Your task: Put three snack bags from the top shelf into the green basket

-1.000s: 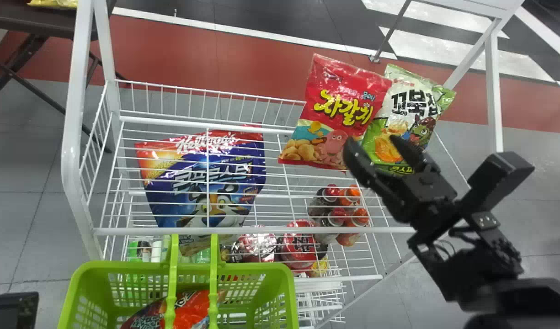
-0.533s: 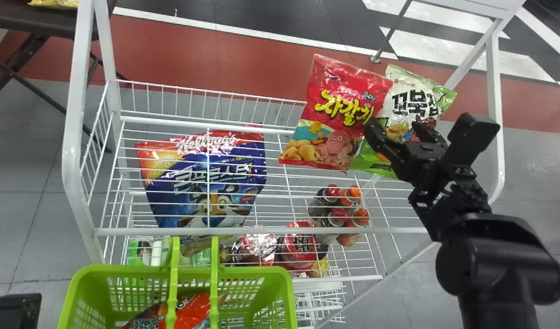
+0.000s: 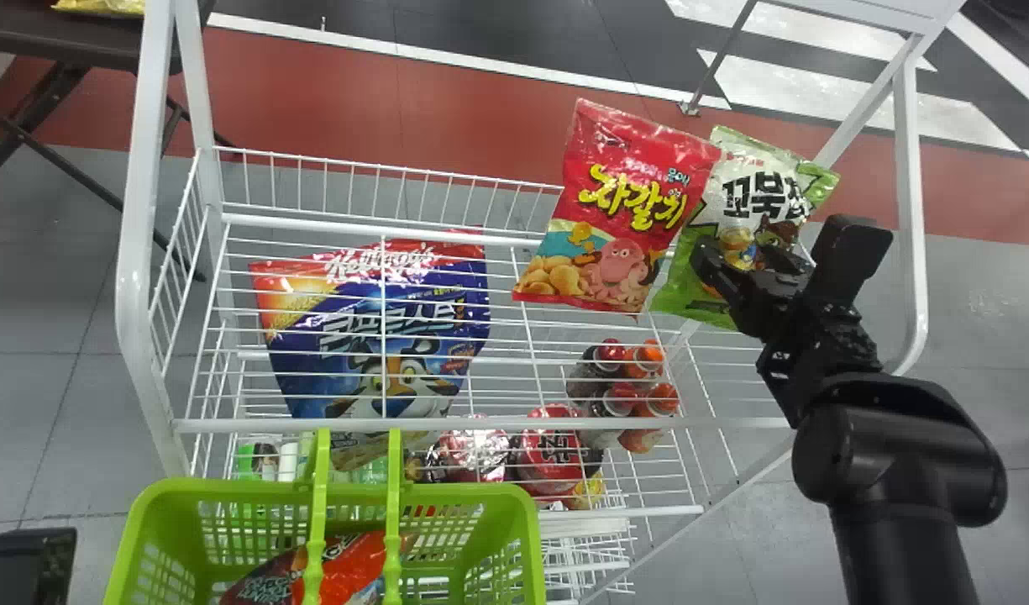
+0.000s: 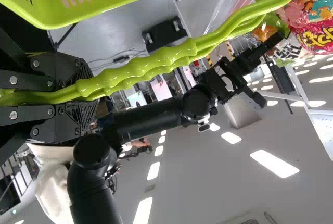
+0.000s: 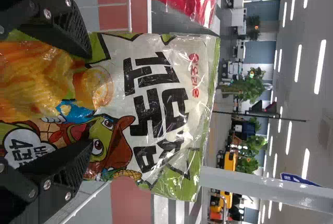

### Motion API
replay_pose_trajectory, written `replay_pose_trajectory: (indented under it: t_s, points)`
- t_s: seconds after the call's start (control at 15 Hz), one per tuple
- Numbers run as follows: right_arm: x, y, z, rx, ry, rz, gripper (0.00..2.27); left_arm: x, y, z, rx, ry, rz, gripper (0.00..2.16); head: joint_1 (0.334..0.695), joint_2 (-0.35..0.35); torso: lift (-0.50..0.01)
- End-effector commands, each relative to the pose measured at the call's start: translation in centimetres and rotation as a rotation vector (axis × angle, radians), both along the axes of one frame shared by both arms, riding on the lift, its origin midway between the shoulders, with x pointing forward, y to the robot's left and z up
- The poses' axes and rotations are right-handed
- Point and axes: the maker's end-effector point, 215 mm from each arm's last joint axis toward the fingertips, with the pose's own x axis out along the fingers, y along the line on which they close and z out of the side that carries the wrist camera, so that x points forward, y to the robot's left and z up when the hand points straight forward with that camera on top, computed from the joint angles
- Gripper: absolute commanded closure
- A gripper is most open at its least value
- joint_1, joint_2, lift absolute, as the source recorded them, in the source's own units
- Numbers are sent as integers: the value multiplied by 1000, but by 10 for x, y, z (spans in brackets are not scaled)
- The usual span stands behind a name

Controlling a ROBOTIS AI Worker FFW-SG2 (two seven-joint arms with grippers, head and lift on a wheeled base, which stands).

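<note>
A: "What occupies the near left?"
B: "The green basket (image 3: pixel 136 538), slotted plastic; the left gripper (image 3: pixel 28 567) is clamped on its knobbly twin handles (image 4: pixel 166 60). A crinkled red-and-dark bag (image 3: pixel 346 571) lies inside."
A: "And farther, at right?"
B: "The right gripper (image 3: pixel 742 256), flat jaws wide apart across the face of an upright, glossy green-and-white bag (image 3: pixel 753 181). Just left: a smooth-fronted red bag (image 3: pixel 636 168), roughly rectangular, at the wire rack (image 3: pixel 447 228)."

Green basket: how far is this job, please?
Done: one orange snack bag lies in the green basket, held by the left gripper. Underway: the right gripper is open at the green snack bag, seemingly not gripping. Left: that bag and the red snack bag, on the top shelf.
</note>
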Motion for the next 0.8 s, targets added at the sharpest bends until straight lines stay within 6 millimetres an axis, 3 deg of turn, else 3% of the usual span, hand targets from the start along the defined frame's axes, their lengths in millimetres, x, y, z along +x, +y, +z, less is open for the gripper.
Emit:
replay_pose_trajectory:
  t_s: [0.0, 0.2, 0.33, 0.73]
  points:
    - [-3, 7, 11, 3, -17, 6, 2135, 1, 1, -1, 2, 2, 0, 1453, 695, -350, -46]
    - [-9, 6, 19, 17, -39, -28, 2165, -1, 1, 0, -3, 5, -1, 1453, 695, -350, -46]
    - [-15, 2, 13, 33, -30, -51, 2172, -2, 2, 0, -5, 6, -1, 1453, 695, -350, -46]
    - [-50, 3, 24, 90, -86, -97, 2192, -3, 0, 2, -9, 6, -3, 1453, 695, -350, -46]
